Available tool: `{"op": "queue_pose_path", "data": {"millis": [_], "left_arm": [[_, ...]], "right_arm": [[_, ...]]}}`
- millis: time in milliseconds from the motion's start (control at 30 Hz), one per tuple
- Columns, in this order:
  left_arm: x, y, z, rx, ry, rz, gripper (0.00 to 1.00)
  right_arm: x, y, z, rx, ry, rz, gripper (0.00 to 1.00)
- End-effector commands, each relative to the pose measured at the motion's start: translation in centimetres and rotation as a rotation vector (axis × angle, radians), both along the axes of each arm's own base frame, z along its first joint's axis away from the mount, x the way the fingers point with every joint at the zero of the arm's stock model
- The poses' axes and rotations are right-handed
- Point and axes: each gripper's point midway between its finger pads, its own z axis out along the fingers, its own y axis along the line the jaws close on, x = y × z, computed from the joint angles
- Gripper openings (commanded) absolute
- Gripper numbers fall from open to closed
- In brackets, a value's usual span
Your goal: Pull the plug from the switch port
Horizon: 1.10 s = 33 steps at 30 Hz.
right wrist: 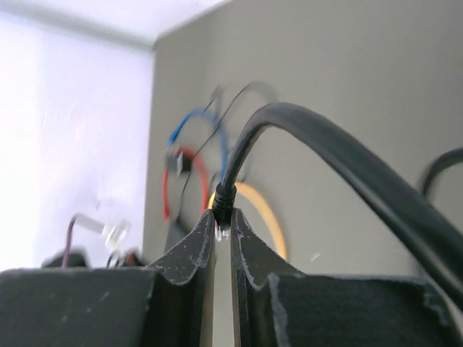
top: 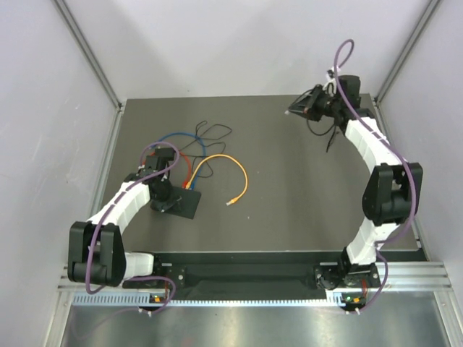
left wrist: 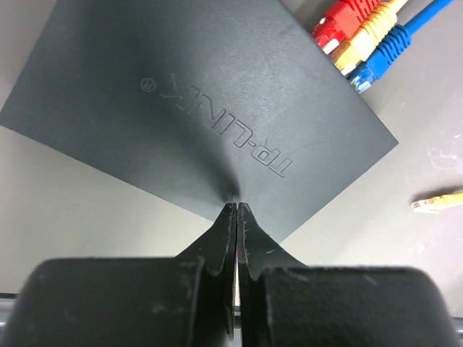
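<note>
Dark surface (top: 289,188) bearing the switch (left wrist: 202,108), a flat matte-black slab embossed TP-LINK, directly beneath the left end effector (left wrist: 236,207). Its jaws are pressed together, tips touching the slab's top. A red cable (left wrist: 340,18), yellow cable (left wrist: 365,32) and blue cable (left wrist: 394,43) enter the switch edge beyond those tips. The right end effector (right wrist: 223,220), arm extended well apart from the switch, pinches the black plug (right wrist: 224,196) at the end of its cord (right wrist: 325,144).

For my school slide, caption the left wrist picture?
Shut left gripper on the TP-Link switch, with red, yellow, blue plugs in.
</note>
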Motion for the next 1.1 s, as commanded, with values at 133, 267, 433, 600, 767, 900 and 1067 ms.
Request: {"op": "queue_pose_path", "data": {"millis": [133,267,433,600,767,900,1067], "left_arm": [[1.6,-0.4,1.5,-0.014,-0.082,-0.044,0.0],[1.8,-0.5,1.9,-0.017,-0.093,-0.055,0.0],[1.4,-0.3,1.7,-0.01,-0.085,-0.051,0.0],[1.4,-0.6,2.1,-0.026,-0.104,-0.051,0.0],[2.0,-0.7,3.3,-0.034,-0.138,-0.06,0.0],[2.2,-0.8,3.9,-0.037,-0.149,-0.062,0.0],[1.8,-0.5,4.0,-0.021,-0.149,-0.057,0.0]], "right_arm": [[6.9,-9.8,-8.3,-0.108,0.038,-0.215,0.0],[7.8,-12.1,-11.6,-0.119,0.086,-0.247,0.02],[6.9,-13.6,-14.7,-0.168,0.201,-0.326,0.33],[5.0,-14.3,-14.1,-0.259,0.283,-0.366,0.61],[1.6,-13.0,-12.4,-0.305,0.29,-0.326,0.69],[-1.5,-9.8,-9.8,-0.418,0.23,-0.205,0.7],[-4.9,3.0,-6.9,-0.294,0.063,0.16,0.68]]}}
